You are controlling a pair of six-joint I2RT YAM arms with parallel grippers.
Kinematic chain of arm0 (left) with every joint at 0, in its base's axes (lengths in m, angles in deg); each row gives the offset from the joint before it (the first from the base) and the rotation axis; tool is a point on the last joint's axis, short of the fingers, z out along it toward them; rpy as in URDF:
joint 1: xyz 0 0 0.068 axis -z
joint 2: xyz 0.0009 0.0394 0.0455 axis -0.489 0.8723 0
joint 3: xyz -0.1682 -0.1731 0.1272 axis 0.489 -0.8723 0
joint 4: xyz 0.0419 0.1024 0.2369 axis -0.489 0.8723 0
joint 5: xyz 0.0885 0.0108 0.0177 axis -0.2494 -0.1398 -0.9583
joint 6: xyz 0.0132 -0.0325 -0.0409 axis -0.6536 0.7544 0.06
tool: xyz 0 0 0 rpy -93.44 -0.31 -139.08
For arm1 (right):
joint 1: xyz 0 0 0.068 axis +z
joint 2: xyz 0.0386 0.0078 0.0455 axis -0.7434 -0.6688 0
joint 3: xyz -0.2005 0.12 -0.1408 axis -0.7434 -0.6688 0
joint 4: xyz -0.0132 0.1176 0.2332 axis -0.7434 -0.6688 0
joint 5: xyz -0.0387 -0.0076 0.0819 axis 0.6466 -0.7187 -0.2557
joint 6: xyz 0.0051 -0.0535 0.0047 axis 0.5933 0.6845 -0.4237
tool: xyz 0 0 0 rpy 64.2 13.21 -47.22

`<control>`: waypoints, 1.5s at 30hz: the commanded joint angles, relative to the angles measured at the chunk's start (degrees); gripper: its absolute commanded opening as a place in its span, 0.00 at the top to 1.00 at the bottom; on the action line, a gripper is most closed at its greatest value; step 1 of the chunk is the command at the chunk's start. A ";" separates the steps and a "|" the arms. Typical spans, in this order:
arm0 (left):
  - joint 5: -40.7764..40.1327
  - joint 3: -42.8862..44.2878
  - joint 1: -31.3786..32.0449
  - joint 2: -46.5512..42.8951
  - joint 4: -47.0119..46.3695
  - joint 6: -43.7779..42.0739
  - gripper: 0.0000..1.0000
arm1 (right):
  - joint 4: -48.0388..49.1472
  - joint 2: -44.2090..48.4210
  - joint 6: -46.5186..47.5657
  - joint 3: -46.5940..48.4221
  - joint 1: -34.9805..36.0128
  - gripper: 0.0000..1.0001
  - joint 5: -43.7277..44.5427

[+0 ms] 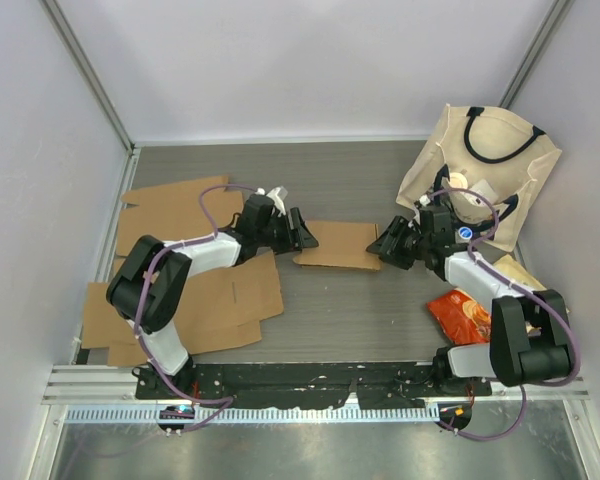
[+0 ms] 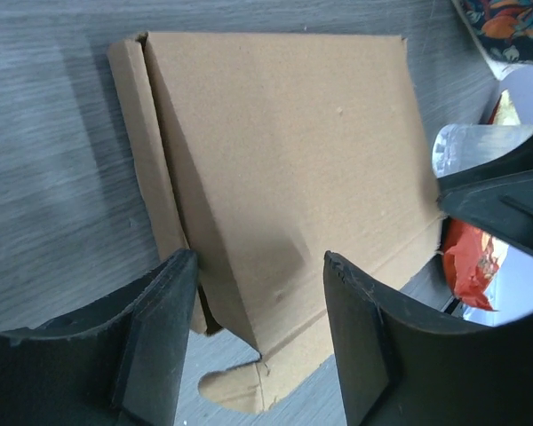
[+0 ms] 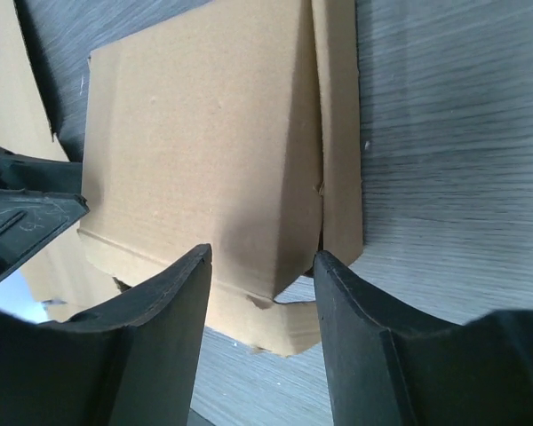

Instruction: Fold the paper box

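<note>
The paper box [image 1: 342, 243] is a partly folded brown cardboard piece lying mid-table, its lid panel down and a narrow side flap [image 2: 147, 151] along one edge. My left gripper [image 1: 304, 236] is at its left end, open, and the box's near corner [image 2: 249, 319] pokes into the gap between the fingers [image 2: 160, 346]. At the right end my right gripper [image 1: 386, 246] is also open and straddles a corner of the box [image 3: 204, 133]. Neither pair of fingers [image 3: 373, 346] presses the cardboard. Each wrist view shows the other gripper across the box.
Several flat cardboard sheets [image 1: 195, 290] are stacked at the left under the left arm. A beige tote bag [image 1: 485, 160] leans at the back right. A red snack packet [image 1: 464, 314] lies by the right arm. White walls enclose the table.
</note>
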 commanded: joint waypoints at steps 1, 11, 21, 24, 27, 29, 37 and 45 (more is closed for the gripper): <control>-2.31 2.64 0.90 -4.61 7.95 -6.54 0.37 | -12.08 6.64 11.82 6.17 0.47 0.45 6.91; -2.06 4.06 0.90 -4.00 11.49 -8.50 0.40 | -9.13 2.79 14.21 6.88 0.47 0.43 6.13; -5.14 2.91 0.20 -4.72 11.48 -9.99 0.34 | -2.01 -3.19 12.63 1.96 0.47 0.56 8.59; -2.51 3.79 -0.50 -0.76 11.04 -9.38 0.43 | -1.13 -3.54 12.54 1.08 0.56 0.58 9.20; -1.53 2.21 -0.50 0.91 7.62 -8.06 0.51 | -0.25 -3.81 12.54 0.73 0.47 0.60 9.20; -1.53 0.72 -0.50 1.27 5.07 -7.09 0.59 | 0.54 -3.72 12.63 0.12 0.56 0.63 9.38; -2.23 -1.13 -0.50 2.85 3.49 -7.79 0.79 | 2.39 -4.68 12.45 -0.68 0.47 0.77 8.85; -2.06 -0.35 -0.50 1.36 4.81 -8.42 0.74 | 2.48 -5.04 11.84 -0.59 0.47 0.82 8.41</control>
